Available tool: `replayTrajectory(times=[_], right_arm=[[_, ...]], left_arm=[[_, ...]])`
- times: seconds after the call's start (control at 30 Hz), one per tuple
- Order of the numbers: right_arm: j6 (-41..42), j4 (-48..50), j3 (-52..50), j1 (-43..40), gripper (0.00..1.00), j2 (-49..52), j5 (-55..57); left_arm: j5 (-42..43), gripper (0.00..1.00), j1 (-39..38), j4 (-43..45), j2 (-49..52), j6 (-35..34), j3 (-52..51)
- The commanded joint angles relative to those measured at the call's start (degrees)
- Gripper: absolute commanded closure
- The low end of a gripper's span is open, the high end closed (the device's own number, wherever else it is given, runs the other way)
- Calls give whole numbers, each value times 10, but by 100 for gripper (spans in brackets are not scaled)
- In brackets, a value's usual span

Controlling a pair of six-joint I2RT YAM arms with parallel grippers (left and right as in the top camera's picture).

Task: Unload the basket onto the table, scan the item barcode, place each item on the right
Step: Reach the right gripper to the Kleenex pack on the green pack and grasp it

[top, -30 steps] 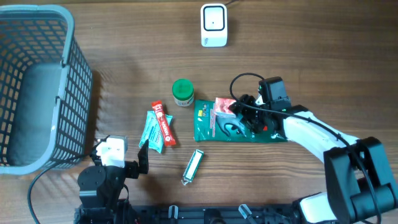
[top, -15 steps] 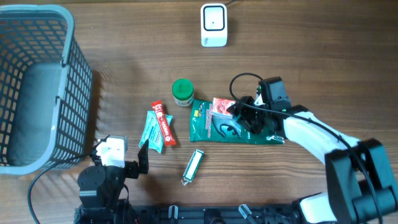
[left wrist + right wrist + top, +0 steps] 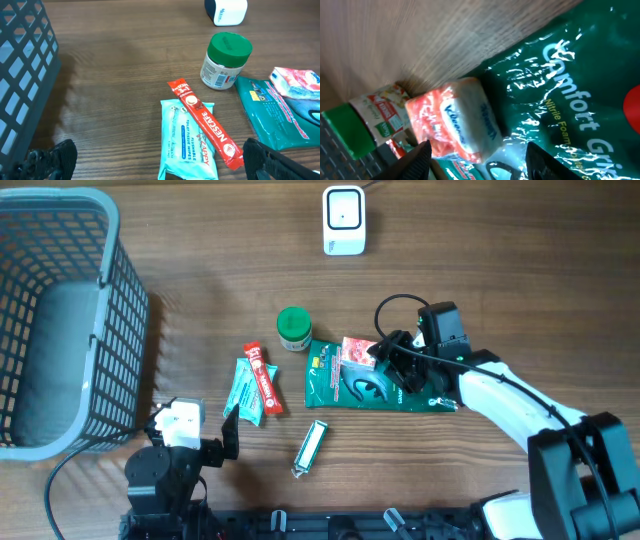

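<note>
A dark brown wood-grain table fills every view under soft, even light

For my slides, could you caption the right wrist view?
Open right claw above a pink tissue pack lying on the green glove packet.

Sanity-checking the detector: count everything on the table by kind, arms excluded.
Basket: 1
Scanner: 1
Jar: 1
Stick sachets: 2 (red stick, silvery stick)
Soft packs: 3 (glove pack, wipes pack, tissue pack)
Total: 8
</note>
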Motion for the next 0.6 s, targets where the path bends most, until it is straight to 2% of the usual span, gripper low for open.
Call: replayTrajectory(times=[0.0,0.37,0.47,0.5,0.53,0.57], right_arm=[[23,12,-2,12,39,24,9],[49,58,-2,24,48,57,21],[60,81,-2,24,63,102,14],[64,83,-2,24,75,110,11],[66,85,-2,24,95,117,2],[64,82,-2,24,96,117,-2]], left_arm=[[-5,0,2,2,-2,-5,-5],[-5,0,2,2,-2,-6,-5],[-5,0,2,2,-2,-6,-5],[-5,0,2,2,-2,-5,-5],[-5,0,2,2,-2,-5,-5],[-5,0,2,2,-2,-6,-5]])
